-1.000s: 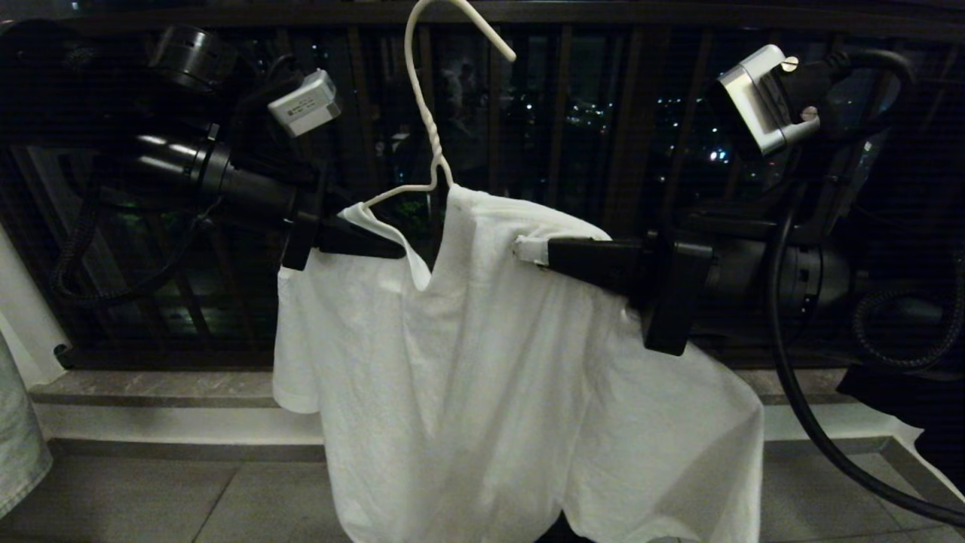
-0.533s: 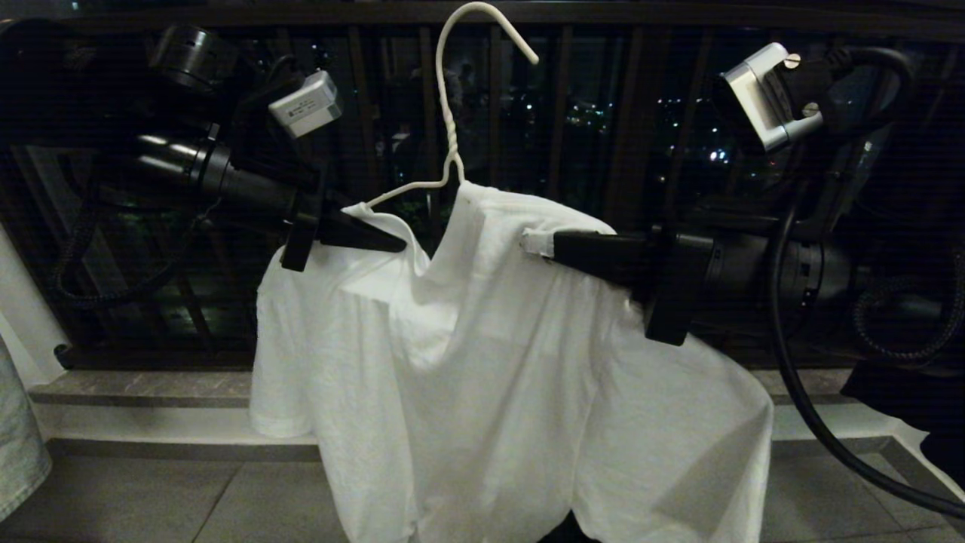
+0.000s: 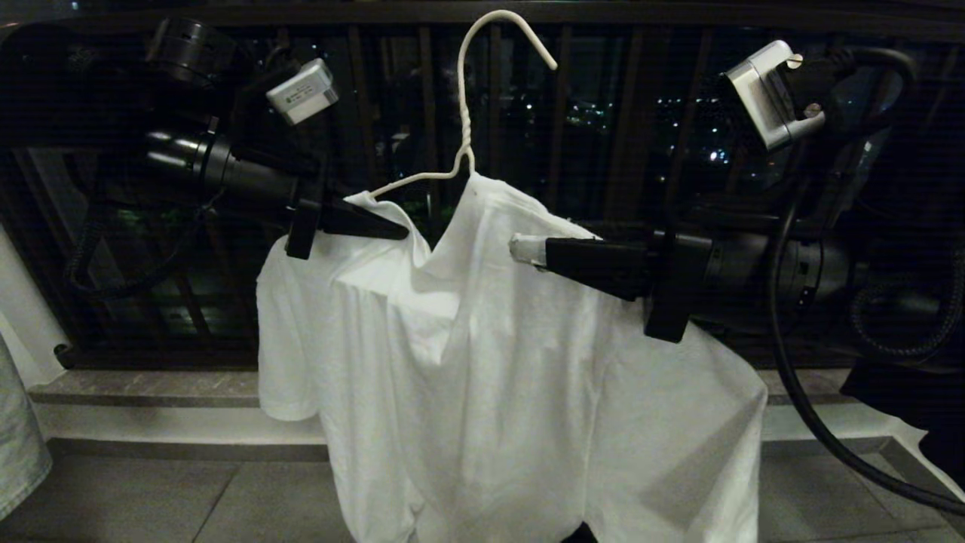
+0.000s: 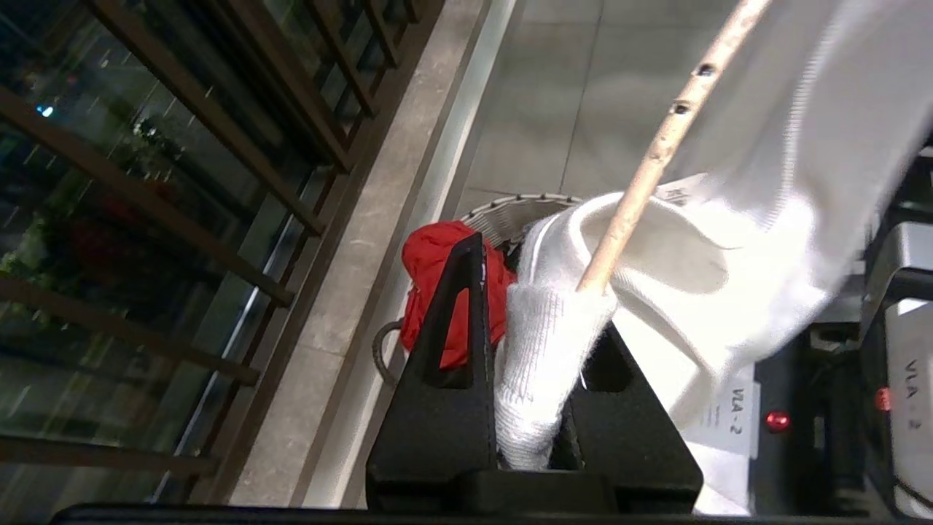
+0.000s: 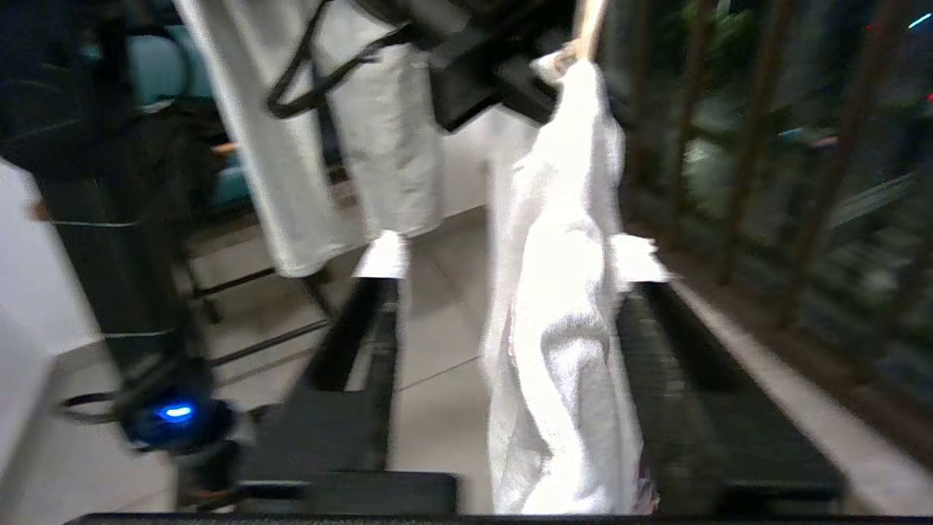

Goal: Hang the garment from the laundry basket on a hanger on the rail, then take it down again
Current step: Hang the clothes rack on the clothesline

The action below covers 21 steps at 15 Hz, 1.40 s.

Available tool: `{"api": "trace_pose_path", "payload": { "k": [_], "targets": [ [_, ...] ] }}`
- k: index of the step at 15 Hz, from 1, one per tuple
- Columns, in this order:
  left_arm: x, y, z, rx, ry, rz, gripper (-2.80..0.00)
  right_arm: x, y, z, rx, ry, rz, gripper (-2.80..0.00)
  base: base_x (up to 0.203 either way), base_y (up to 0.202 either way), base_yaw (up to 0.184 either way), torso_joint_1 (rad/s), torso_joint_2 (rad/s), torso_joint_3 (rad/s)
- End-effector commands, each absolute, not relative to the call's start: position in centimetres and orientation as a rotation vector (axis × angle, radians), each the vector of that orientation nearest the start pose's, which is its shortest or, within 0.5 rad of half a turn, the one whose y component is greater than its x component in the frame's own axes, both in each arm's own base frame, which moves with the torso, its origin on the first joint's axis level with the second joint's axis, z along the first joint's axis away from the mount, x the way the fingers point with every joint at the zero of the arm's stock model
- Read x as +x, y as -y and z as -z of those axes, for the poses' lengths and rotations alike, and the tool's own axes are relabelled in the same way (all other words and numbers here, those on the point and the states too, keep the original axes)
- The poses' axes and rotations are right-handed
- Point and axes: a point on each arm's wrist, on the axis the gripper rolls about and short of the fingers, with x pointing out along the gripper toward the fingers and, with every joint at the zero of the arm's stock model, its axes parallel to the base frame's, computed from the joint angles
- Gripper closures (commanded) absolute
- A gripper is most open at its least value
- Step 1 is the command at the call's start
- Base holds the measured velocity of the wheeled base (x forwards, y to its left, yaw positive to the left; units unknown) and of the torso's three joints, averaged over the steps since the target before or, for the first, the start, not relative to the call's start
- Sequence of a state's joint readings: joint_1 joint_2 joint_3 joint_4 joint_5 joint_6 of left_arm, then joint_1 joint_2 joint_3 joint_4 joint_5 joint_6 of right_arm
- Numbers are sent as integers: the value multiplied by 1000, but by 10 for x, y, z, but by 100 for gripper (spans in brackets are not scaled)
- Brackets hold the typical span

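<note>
The garment [image 3: 513,392], a white T-shirt, hangs bunched over the white wire hanger [image 3: 464,98], whose hook points up free in front of the dark bars. My left gripper [image 3: 403,232] holds it at the left shoulder. In the left wrist view the left gripper [image 4: 543,306] is shut on a fold of the garment [image 4: 729,277] where the hanger wire [image 4: 656,153] ends. My right gripper [image 3: 520,249] is at the right shoulder. In the right wrist view the right gripper [image 5: 510,262] is open, with the garment [image 5: 568,350] hanging loose between its fingers. The laundry basket [image 4: 510,211] stands on the floor below. The rail is out of view.
A red cloth [image 4: 444,284] lies in the basket. The dark balcony railing [image 3: 633,136] stands close behind, above a stone kerb [image 3: 151,388]. A pale cloth [image 3: 15,437] hangs at the far left. A black cable [image 3: 799,407] loops down on the right.
The hanger has swung to the right and now stands more upright, carrying the garment with it. The right gripper has opened and let go of the cloth. The left gripper keeps its hold.
</note>
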State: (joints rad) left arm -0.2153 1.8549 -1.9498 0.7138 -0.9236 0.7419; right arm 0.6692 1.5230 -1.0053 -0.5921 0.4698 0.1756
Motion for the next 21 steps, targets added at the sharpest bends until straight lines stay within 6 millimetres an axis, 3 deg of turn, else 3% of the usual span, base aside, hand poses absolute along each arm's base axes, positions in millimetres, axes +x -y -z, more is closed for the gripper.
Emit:
{"api": "trace_pose_path", "payload": {
  "k": [1, 9, 14, 19, 20, 21],
  "targets": [
    [314, 86, -327, 403, -175, 1258, 0, 214, -175, -287, 155, -8, -1113, -280, 0, 0, 0, 0, 0, 0],
    [308, 79, -338, 350, -178, 1215, 0, 215, -131, -318, 157, 115, -939, -280, 0, 0, 0, 0, 0, 0],
    [307, 74, -343, 322, -179, 1185, 0, 206, -122, -325, 136, 103, -921, -280, 0, 0, 0, 0, 0, 0],
    [300, 66, -348, 252, -219, 1152, 0, 216, -119, -326, 133, 50, -887, -280, 0, 0, 0, 0, 0, 0],
    [298, 65, -347, 240, -231, 1151, 0, 216, -119, -326, 133, 34, -887, 0, 0, 0, 0, 0, 0, 0],
    [293, 64, -346, 231, -241, 1151, 0, 217, -120, -328, 133, 25, -886, 0, 0, 0, 0, 0, 0, 0]
  ]
}}
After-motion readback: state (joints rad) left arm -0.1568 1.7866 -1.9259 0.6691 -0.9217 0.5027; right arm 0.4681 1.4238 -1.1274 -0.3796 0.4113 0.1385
